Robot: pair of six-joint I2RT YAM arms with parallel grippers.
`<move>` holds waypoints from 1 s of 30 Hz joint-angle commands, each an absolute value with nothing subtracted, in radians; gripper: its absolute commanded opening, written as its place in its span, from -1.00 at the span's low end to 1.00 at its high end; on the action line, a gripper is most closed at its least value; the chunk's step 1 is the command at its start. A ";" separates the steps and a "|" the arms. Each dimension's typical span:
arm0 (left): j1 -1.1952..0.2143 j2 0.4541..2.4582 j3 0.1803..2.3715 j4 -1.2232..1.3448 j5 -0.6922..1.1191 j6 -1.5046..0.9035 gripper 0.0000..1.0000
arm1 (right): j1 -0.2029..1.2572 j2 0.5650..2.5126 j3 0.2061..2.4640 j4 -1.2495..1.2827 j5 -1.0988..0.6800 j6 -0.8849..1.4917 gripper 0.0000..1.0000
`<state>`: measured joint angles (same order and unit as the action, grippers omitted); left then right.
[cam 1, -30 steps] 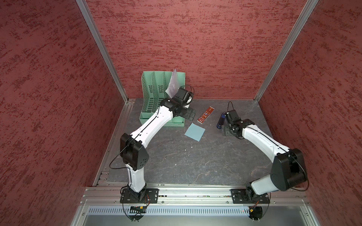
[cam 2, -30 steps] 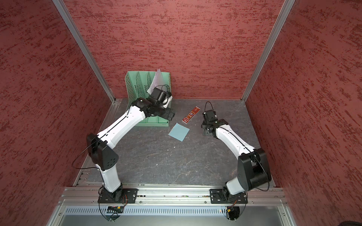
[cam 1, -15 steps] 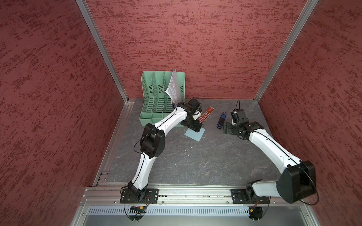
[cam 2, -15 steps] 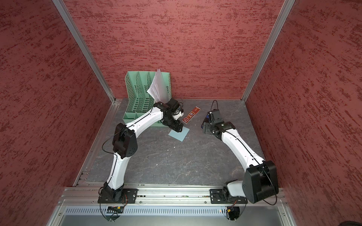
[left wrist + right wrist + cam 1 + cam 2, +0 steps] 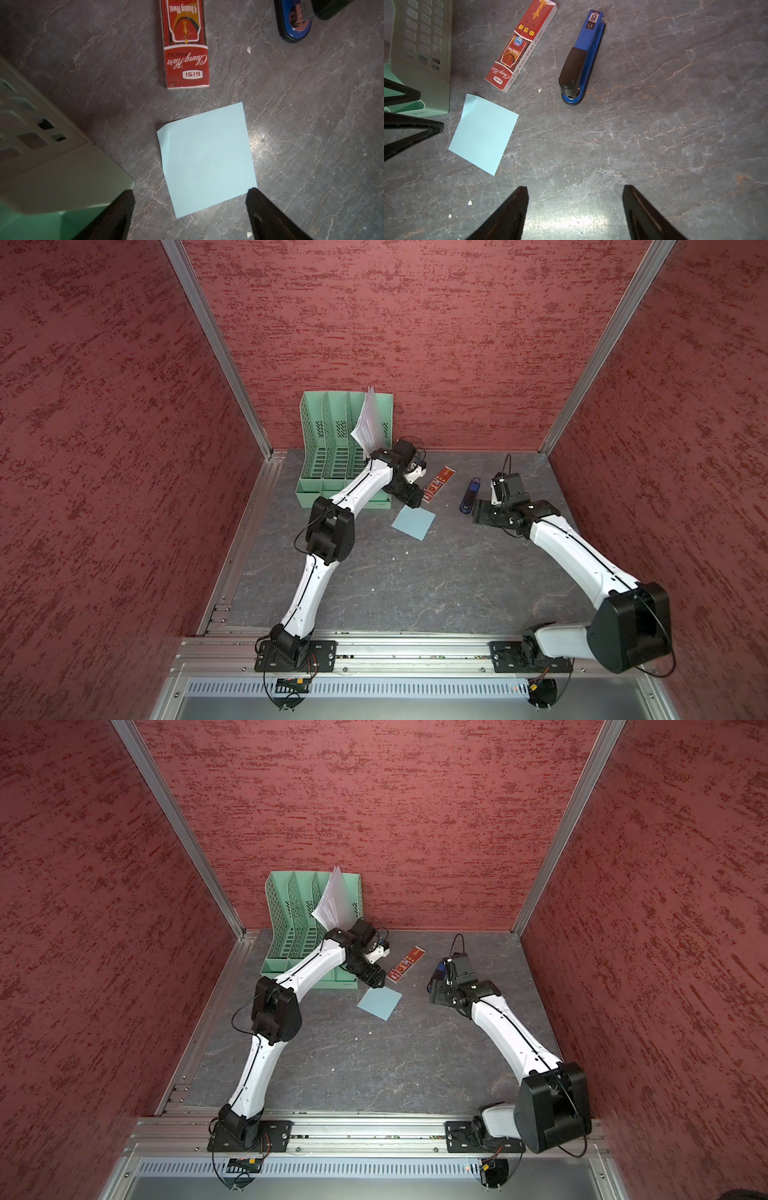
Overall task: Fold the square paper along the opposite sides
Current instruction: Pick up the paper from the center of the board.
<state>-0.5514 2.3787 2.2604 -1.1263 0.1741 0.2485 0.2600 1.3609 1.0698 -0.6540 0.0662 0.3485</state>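
A small light-blue square paper (image 5: pixel 413 522) lies flat and unfolded on the grey stone-patterned table top (image 5: pixel 415 593). It sits just in front of a mint-green plastic file rack (image 5: pixel 332 448) holding loose white sheets (image 5: pixel 368 423). The left gripper (image 5: pixel 190 192) is poised at the paper's rack-side edge, jaws spread wide with nothing between them. The right gripper (image 5: pixel 575 188) hangs well to the side over bare table, jaws likewise apart and empty.

The sheet looks featherlight and limp. It seems likely to slide on the smooth surface rather than lift, and easy to crease in the wrong place. The corner toward the rack and the pencil box curls up off the table, and that seems the best place to get a fingertip under. The opposite side probably needs pinning down while the fold is pressed.

A red cardboard pencil box (image 5: pixel 185 52) lies near the paper but apart from it, and a blue-and-black stapler (image 5: pixel 581 56) lies farther off beside the box. The rack's base, close beside the left gripper, looks the likeliest thing to bump.
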 commanded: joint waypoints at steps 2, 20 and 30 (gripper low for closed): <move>-0.612 2.383 2.213 -1.100 0.035 0.315 0.75 | 0.252 1.362 1.075 -0.622 0.044 0.357 0.54; -0.581 2.459 2.221 -0.989 -0.040 0.276 0.64 | 0.252 1.373 1.073 -0.603 -0.013 0.322 0.46; -0.580 2.482 2.224 -0.990 -0.009 0.284 0.44 | 0.252 1.381 1.078 -0.601 -0.030 0.318 0.29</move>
